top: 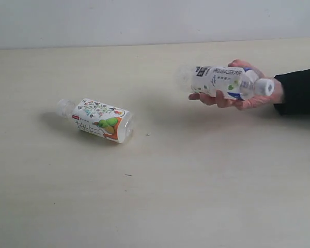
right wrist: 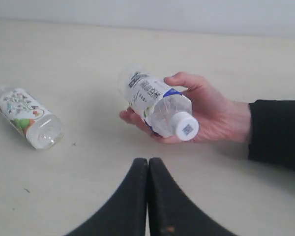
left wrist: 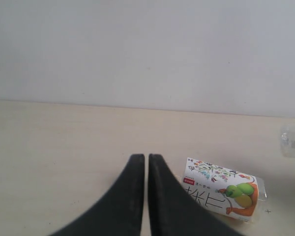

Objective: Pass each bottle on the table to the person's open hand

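A clear bottle with a white fruit-and-flower label (top: 99, 120) (left wrist: 221, 189) (right wrist: 27, 117) lies on its side on the beige table (top: 155, 196), left of centre. A second bottle with a white leafy label and blue (top: 225, 81) (right wrist: 160, 104) lies in the person's hand (top: 243, 101) (right wrist: 214, 110), whose fingers curl around it, at the right. Neither gripper shows in the exterior view. My left gripper (left wrist: 147, 157) is shut and empty, well back from and above the lying bottle. My right gripper (right wrist: 148, 161) is shut and empty, a short way in front of the hand.
A black sleeve (top: 299, 90) (right wrist: 278, 132) reaches in from the right edge. A pale wall (top: 155, 20) runs behind the table's far edge. A few tiny dark specks (top: 128, 175) dot the tabletop.
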Motion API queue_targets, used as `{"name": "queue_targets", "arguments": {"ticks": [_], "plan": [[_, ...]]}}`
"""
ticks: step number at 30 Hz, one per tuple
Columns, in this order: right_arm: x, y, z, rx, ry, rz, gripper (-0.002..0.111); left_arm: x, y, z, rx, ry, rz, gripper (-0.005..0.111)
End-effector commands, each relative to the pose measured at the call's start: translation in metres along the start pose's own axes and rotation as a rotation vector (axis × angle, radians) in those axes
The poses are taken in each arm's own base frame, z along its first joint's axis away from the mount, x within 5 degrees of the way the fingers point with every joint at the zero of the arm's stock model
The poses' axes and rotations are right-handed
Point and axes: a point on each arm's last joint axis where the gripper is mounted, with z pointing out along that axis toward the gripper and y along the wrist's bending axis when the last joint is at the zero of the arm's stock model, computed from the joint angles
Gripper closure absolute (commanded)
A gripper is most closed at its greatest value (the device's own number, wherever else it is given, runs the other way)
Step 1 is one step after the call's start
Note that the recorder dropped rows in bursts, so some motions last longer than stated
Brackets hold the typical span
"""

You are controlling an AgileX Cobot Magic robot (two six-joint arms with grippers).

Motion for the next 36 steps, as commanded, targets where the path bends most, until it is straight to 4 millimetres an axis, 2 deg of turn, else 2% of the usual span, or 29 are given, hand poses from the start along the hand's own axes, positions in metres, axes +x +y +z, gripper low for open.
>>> {"name": "queue_targets", "arguments": {"ticks": [1, 13, 18, 27, 36], "plan": [[0.014, -0.002, -0.014, -0.017, -0.117, -0.011, 0.108, 0.001, 0.0, 0.0, 0.003, -0.006, 0.0, 0.101], [0.064, -0.01, 0.008, 0.015, 0.101, -0.013, 0.108, 0.001, 0.0, 0.0, 0.003, -0.006, 0.0, 0.101], [0.062, 0.0, 0.0, -0.099, 0.046, 0.23, 0.108, 0.001, 0.0, 0.0, 0.003, -0.006, 0.0, 0.101], [0.06, -0.003, -0.018, -0.099, -0.091, 0.158, 0.108, 0.001, 0.0, 0.0, 0.003, -0.006, 0.0, 0.101], [0.059, -0.007, -0.018, -0.049, -0.116, 0.07, 0.108, 0.001, 0.0, 0.0, 0.003, -0.006, 0.0, 0.101]]}}
